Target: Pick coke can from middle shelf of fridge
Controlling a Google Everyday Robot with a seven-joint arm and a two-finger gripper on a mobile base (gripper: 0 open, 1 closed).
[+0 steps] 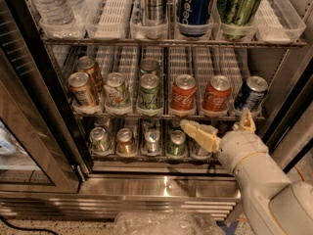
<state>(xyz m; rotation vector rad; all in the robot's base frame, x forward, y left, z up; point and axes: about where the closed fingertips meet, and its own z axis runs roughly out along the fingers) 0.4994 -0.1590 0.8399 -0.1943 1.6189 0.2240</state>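
Observation:
The fridge [161,192] stands open. On its middle shelf [166,114] two red coke cans stand side by side: one [183,96] at the centre right, the other [215,96] just right of it. A dark blue Pepsi can [251,94] is at the right end. My gripper [217,126] is open, in front of and just below the shelf edge, under the right coke can. One cream finger [198,133] points left, the other [247,120] stands up beside the Pepsi can. It holds nothing.
Green cans [148,91], a pale can [116,89] and orange-brown cans [83,88] fill the shelf's left side. The upper rack holds tall cans [195,6] and water bottles [49,4]. Small cans [151,141] sit on the lower rack. The glass door [24,131] is at the left.

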